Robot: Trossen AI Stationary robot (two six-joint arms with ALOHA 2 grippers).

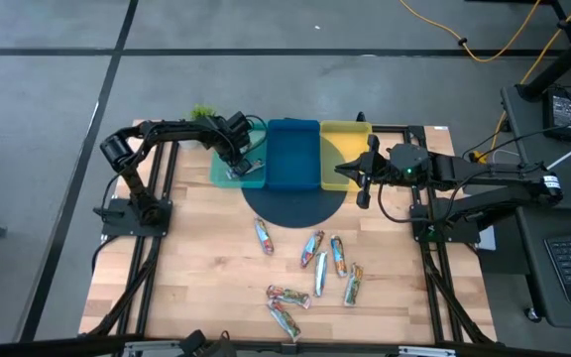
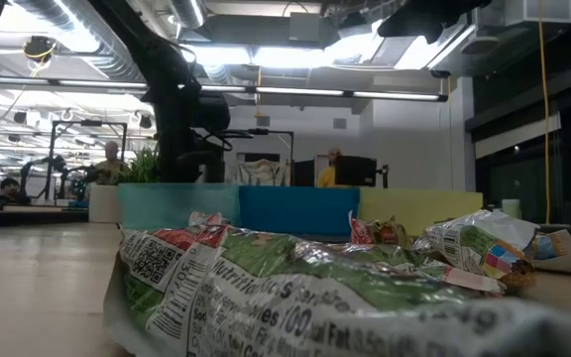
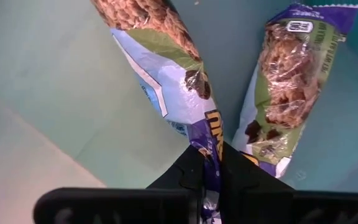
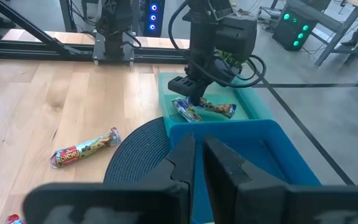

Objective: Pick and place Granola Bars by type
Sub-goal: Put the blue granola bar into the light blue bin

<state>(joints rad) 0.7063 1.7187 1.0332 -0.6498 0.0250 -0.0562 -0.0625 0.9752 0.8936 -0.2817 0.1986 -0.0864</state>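
My left gripper reaches down into the teal tray, shut on a granola bar in a white, green and purple wrapper. A second bar of the same kind lies flat on the tray floor beside it. Both show from the right wrist view too, the held bar and the lying one. Several more bars lie loose on the wood, among them one near the dark round mat. My right gripper hovers shut with nothing in it above the yellow tray. My left gripper pinches the bar's purple crimped end between its two fingers. The fingers come from above, pointing steeply down, across the bar. The bar slants away below them toward the tray floor; whether its lower end rests there I cannot tell.
A blue tray stands between the teal and yellow ones along the far side. A small green plant sits at the far left corner. One loose bar lies right in front of the low camera. Bare wood lies at the near left.
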